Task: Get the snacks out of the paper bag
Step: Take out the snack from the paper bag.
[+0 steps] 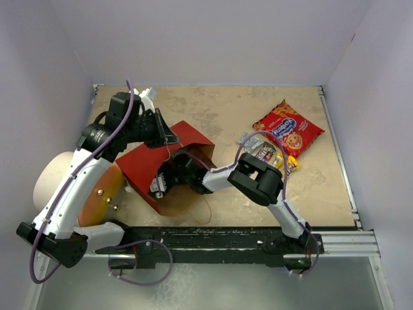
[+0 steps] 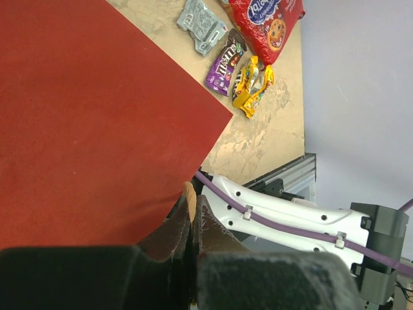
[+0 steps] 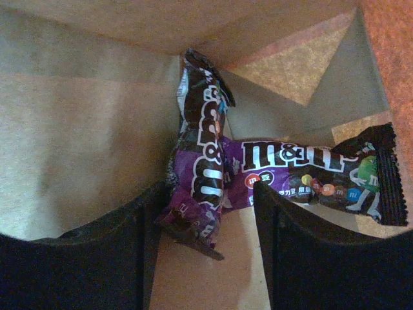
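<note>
The paper bag (image 1: 151, 161) lies on its side, red face up, mouth toward the near edge; in the left wrist view its red face (image 2: 84, 116) fills about the left half of the frame. My left gripper (image 1: 169, 137) is shut on the bag's cord handle. My right gripper (image 1: 160, 184) is inside the bag, open (image 3: 200, 226). Two purple packets lie inside: one on end (image 3: 200, 161) with its lower end between my fingers (image 3: 110, 258), one flat (image 3: 303, 174) behind. On the table lie the red cookie bag (image 1: 288, 127), a silver-grey packet (image 1: 247, 138), a purple packet (image 1: 264, 152) and a yellow-orange packet (image 1: 288, 161).
A white cylinder (image 1: 55, 181) with an orange end (image 1: 100, 194) lies left of the bag, beside my left arm. The enclosure walls stand close round the table. My right arm's white link (image 2: 277, 213) crosses in front of the bag's mouth.
</note>
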### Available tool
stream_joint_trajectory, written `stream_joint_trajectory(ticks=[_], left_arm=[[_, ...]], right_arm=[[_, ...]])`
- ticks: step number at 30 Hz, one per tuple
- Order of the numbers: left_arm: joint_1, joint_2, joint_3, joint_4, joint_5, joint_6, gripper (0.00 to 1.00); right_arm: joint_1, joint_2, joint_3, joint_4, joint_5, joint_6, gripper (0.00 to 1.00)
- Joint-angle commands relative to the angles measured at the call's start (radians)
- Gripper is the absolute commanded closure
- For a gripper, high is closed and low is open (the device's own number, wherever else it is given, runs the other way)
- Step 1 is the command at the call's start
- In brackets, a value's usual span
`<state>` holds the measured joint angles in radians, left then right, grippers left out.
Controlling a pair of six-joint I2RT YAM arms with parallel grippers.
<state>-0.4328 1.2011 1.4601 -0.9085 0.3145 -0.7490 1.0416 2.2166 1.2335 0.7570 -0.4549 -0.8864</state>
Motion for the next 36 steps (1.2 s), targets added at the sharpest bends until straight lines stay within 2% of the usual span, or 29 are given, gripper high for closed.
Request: stream_joint_trajectory(ticks=[1,8,13,15,21,25,28,36], left_arm=[[0.005,-0.014,0.020,0.006,0.009,-0.007,1.00],[0.005,-0.004,0.035,-0.006,0.001,-0.005,1.00],[0.005,-0.007,0.033,-0.024,-0.028,0.005,1.00],[0.005,-0.005,0.030,-0.026,-0.032,0.007,1.00],[0.006,0.001,0.033,-0.015,-0.057,0.011,1.00],[0.007,-0.004,0.028,-0.010,-0.071,0.007,1.00],[0.009,-0.018,0.017,-0.006,-0.071,0.007,1.00],[0.011,-0.072,-0.045,0.021,-0.066,-0.012,1.00]], right_arm=[[0.004,0.026,0.055,0.060,0.036,-0.001,0.44],[0.002,0.039,0.079,-0.023,0.051,-0.074,0.63],[0.003,0.030,0.088,-0.071,0.040,-0.074,0.85],[0.003,0.017,0.096,-0.101,0.035,-0.065,0.90],[0.003,-0.085,0.014,-0.062,0.029,-0.017,0.94],[0.003,-0.170,-0.055,-0.070,0.037,0.017,1.00],[0.002,-0.242,-0.096,-0.112,0.044,0.035,1.00],[0.005,-0.423,-0.263,-0.095,0.071,0.216,1.00]])
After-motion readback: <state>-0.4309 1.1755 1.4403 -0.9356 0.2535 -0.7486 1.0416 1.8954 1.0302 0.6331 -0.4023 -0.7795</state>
